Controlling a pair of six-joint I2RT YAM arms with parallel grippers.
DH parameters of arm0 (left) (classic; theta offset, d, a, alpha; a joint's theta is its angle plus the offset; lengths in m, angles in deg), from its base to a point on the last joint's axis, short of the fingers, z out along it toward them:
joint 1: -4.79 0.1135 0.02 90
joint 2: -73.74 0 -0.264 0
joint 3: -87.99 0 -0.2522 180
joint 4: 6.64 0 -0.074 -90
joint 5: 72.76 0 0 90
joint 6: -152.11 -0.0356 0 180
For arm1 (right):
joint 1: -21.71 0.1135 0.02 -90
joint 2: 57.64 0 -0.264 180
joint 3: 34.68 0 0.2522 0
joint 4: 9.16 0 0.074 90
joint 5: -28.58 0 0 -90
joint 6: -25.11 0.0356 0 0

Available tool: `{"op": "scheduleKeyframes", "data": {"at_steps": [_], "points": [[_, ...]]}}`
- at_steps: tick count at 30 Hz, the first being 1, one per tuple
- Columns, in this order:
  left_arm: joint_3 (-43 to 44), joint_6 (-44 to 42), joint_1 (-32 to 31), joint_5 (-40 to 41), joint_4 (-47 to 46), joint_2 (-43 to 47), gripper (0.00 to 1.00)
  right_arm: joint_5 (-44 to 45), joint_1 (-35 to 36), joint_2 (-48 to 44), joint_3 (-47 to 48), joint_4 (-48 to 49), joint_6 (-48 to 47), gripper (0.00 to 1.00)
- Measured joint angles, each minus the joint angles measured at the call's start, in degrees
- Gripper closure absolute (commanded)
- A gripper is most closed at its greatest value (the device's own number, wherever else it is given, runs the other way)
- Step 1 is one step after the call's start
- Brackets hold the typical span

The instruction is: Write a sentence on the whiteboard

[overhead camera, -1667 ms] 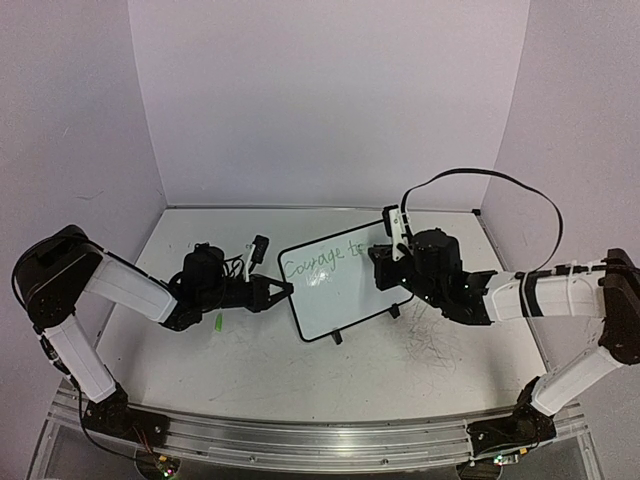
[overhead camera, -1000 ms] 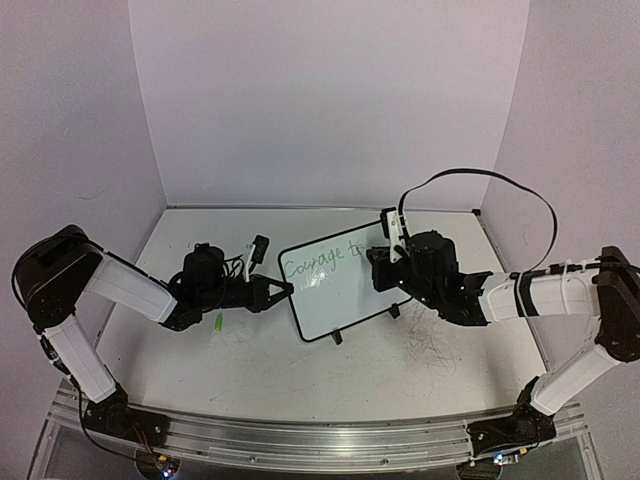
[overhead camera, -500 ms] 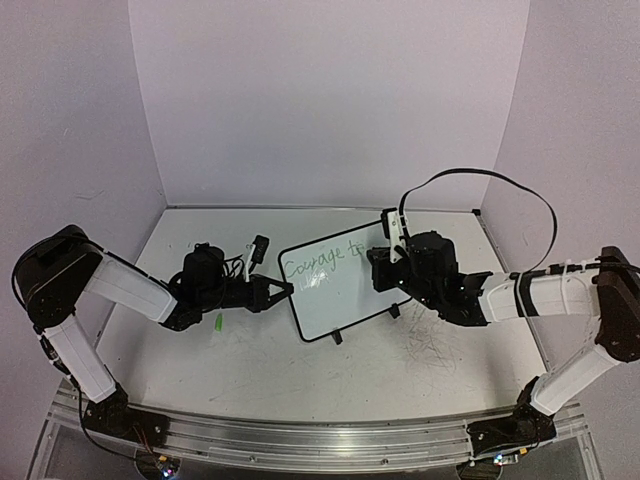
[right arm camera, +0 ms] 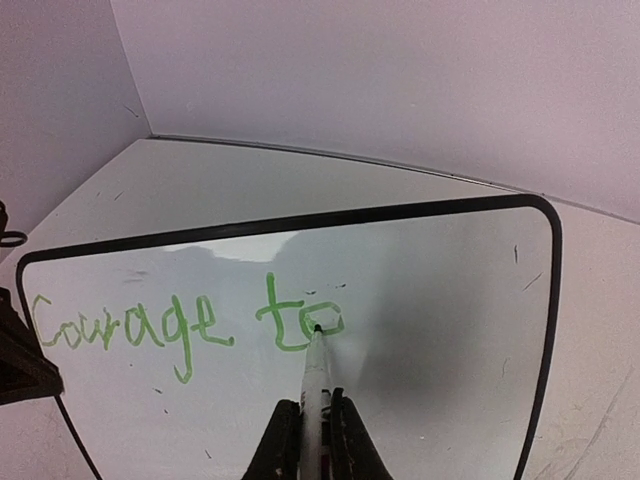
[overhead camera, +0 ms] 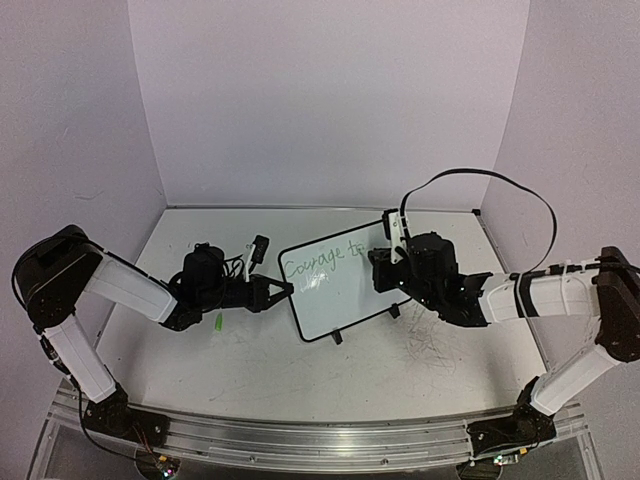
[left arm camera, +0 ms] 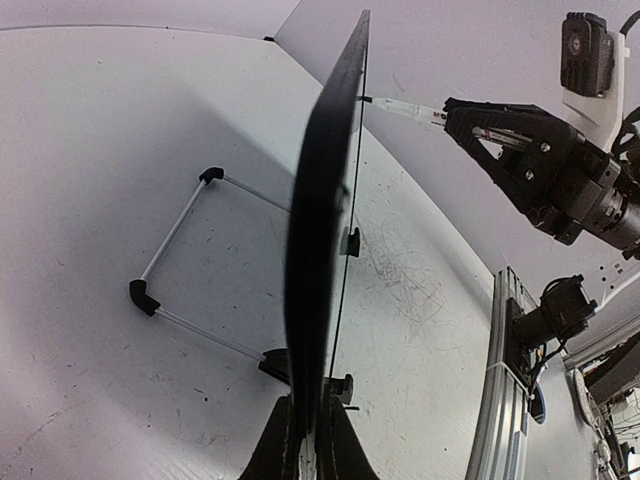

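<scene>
Both arms (overhead camera: 125, 285) wear white shells between black joints. The left gripper (left arm camera: 308, 425) and right gripper (right arm camera: 312, 412) are black, and a black cable (overhead camera: 480, 171) arcs above the right gripper.

Soft, even light is falling from overhead, tinting the walls (overhead camera: 330, 100) faintly lilac. Only weak shadows are lying on the tabletop (overhead camera: 300, 370). The whiteboard (right arm camera: 430, 300) is catching a pale sheen near its top. Both wrist views are bowing straight lines toward the edges.
</scene>
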Motion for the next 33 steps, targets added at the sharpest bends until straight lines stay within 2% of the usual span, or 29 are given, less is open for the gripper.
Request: {"op": "scheduleKeyframes", "data": {"at_steps": [33], "points": [[0.0, 0.1, -0.1, 0.0, 0.0, 0.0, 0.97, 2.1, 0.0, 1.3, 0.0, 3.2, -1.0, 1.00]]}}
